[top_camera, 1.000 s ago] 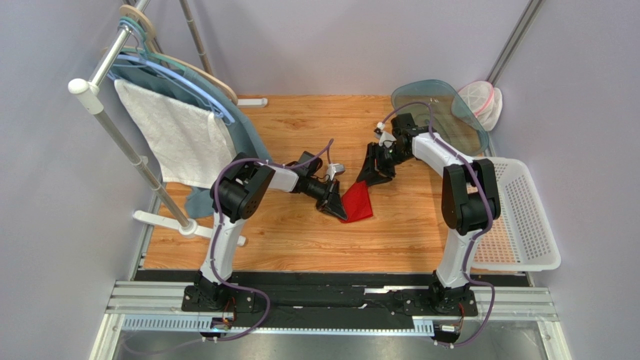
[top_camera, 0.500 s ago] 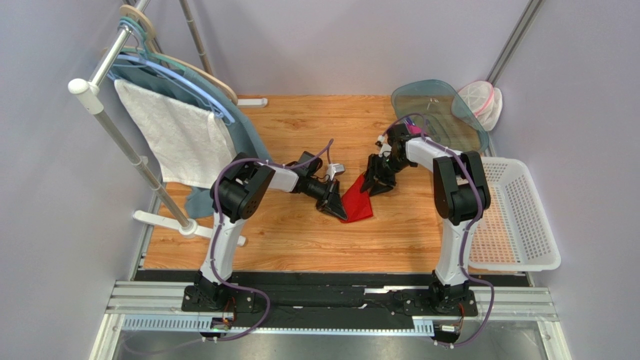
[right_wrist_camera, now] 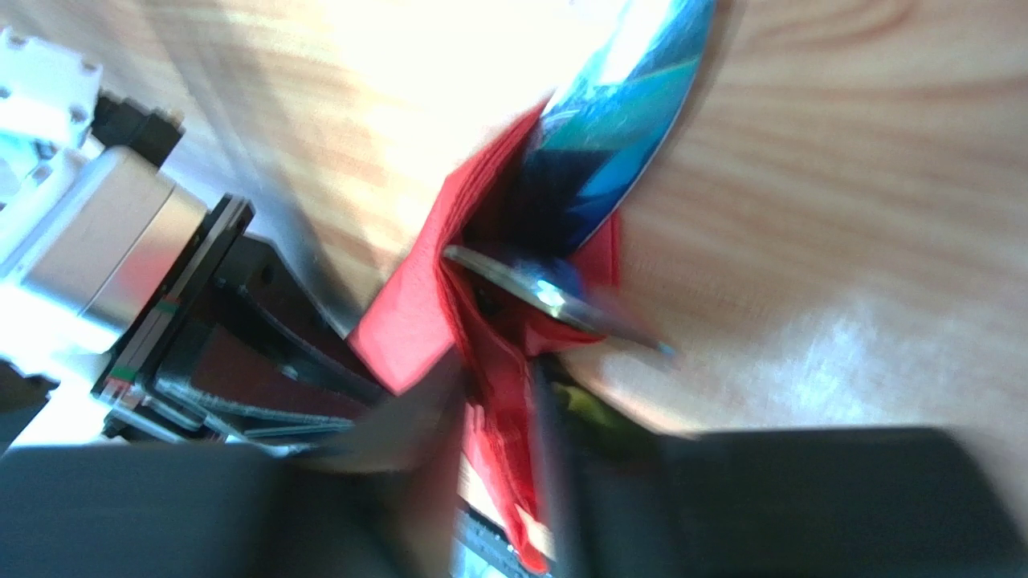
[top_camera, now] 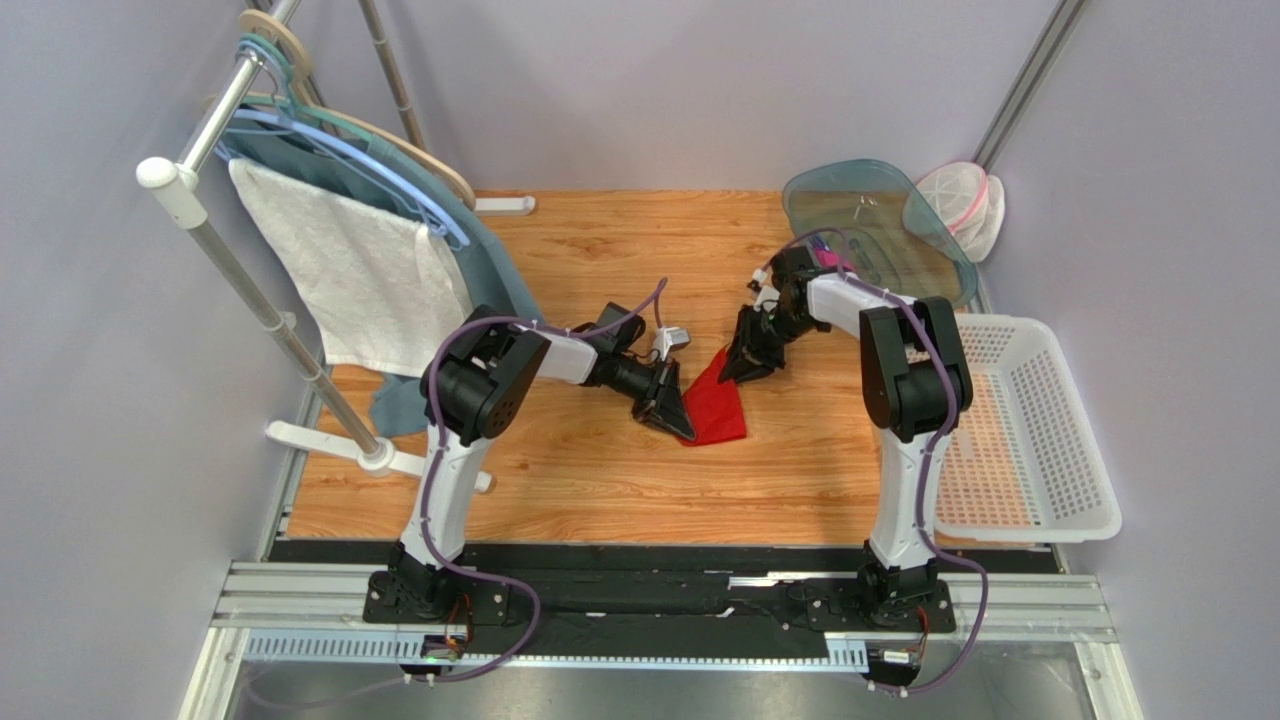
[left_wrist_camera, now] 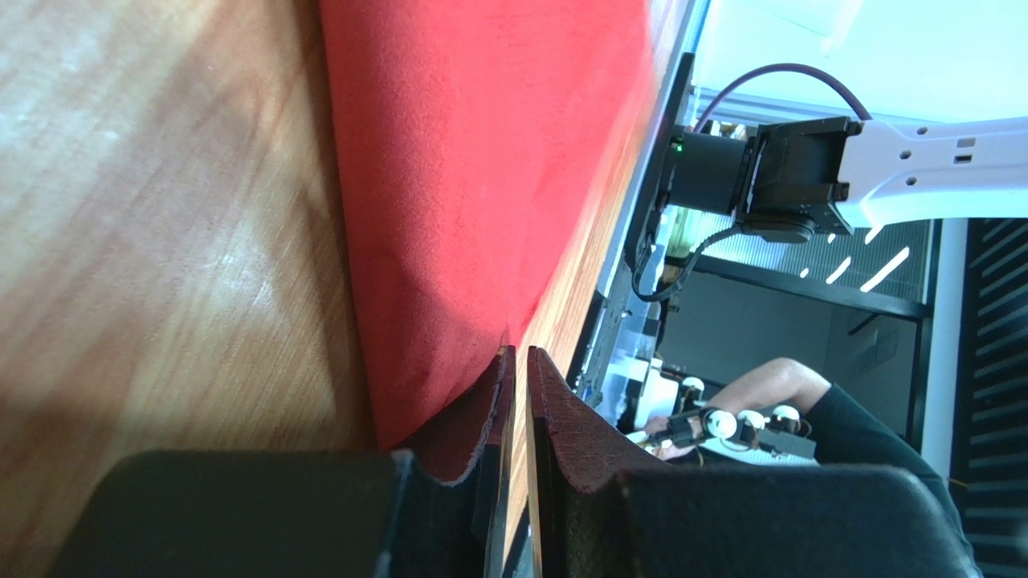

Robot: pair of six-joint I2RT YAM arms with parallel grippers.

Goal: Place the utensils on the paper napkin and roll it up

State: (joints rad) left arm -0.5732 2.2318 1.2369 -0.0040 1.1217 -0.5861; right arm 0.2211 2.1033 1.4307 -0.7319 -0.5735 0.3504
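The red paper napkin (top_camera: pixel 715 405) lies folded on the wooden table between my two grippers. My left gripper (top_camera: pixel 670 414) rests at its left edge. In the left wrist view the jaws (left_wrist_camera: pixel 517 352) are shut with a hairline gap, tips at the edge of the napkin (left_wrist_camera: pixel 483 157). My right gripper (top_camera: pixel 745 357) is at the napkin's far corner. In the blurred right wrist view it (right_wrist_camera: pixel 497 385) is closing on a fold of the napkin (right_wrist_camera: pixel 501 349). Shiny utensils show there: a spoon bowl (right_wrist_camera: pixel 615 133) and a slim metal piece (right_wrist_camera: pixel 549 295) sticking out of the fold.
A white perforated basket (top_camera: pixel 1052 450) stands at the right edge. A teal translucent lid (top_camera: pixel 887 225) and a mesh bag (top_camera: pixel 962 203) lie at the back right. A rack with a white towel (top_camera: pixel 361 278) and hangers stands on the left.
My right gripper has moved down onto the napkin's far corner and is closing on it. The left gripper and the napkin have stayed put.
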